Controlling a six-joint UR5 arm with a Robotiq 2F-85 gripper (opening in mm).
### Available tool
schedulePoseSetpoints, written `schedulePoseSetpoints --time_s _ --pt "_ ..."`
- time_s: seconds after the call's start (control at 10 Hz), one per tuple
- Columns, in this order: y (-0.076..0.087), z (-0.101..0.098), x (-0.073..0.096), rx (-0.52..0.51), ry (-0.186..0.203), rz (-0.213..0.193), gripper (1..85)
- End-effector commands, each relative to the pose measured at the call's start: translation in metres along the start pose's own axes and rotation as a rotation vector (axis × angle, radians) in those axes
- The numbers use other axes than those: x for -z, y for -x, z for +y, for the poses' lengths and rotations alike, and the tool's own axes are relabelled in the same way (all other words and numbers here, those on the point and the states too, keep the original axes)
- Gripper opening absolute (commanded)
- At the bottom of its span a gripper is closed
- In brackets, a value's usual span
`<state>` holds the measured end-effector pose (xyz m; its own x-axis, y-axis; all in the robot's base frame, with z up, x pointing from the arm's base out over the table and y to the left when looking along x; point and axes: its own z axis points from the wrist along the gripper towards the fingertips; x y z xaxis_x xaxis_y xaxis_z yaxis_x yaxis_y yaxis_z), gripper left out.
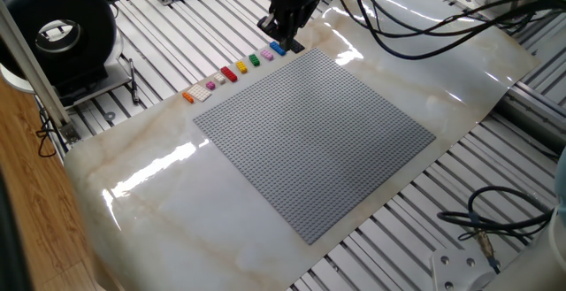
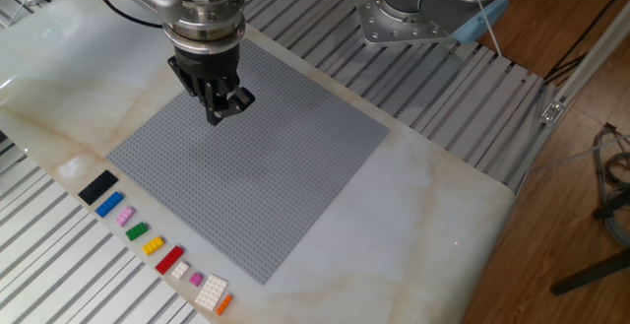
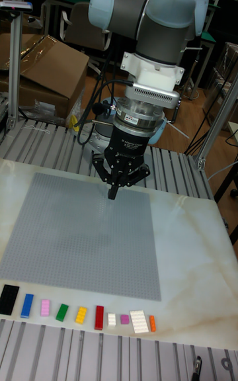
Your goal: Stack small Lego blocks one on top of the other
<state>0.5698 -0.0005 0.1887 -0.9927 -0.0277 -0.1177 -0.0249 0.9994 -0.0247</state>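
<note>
The small Lego blocks lie in a row on the marble beside the grey baseplate (image 2: 276, 176): dark navy (image 2: 96, 186), blue (image 2: 109, 205), pink (image 2: 125, 218), green (image 2: 137, 231), yellow (image 2: 153, 246), red (image 2: 169, 259) and orange (image 2: 223, 304). None is stacked. The tall fixed view shows the same row from navy (image 3: 8, 299) to orange (image 3: 152, 323). My gripper (image 2: 222, 113) hangs over the baseplate, well away from the row, fingers together and holding nothing. It is also in the tall fixed view (image 3: 114, 192). In one fixed view the gripper (image 1: 285, 43) partly hides the navy block.
Two white blocks (image 2: 210, 291) and a small pink one (image 2: 196, 279) share the row. The robot base (image 2: 413, 14) stands past the baseplate's far edge. A black round device (image 1: 57, 34) and loose cables (image 1: 495, 225) lie off the marble slab.
</note>
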Motion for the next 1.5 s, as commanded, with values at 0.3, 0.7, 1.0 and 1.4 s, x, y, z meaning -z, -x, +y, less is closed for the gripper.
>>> schedulePoseSetpoints --time_s 0.3,0.7,1.0,1.4 --pt "0.000 0.005 -0.002 -0.001 0.030 -0.009 1.0" --pt "0.007 0.004 0.001 0.008 0.022 -0.021 1.0" --pt "0.012 -0.007 0.005 0.061 -0.025 -0.028 1.0" --pt "0.012 0.004 0.001 0.008 0.007 -0.016 1.0"
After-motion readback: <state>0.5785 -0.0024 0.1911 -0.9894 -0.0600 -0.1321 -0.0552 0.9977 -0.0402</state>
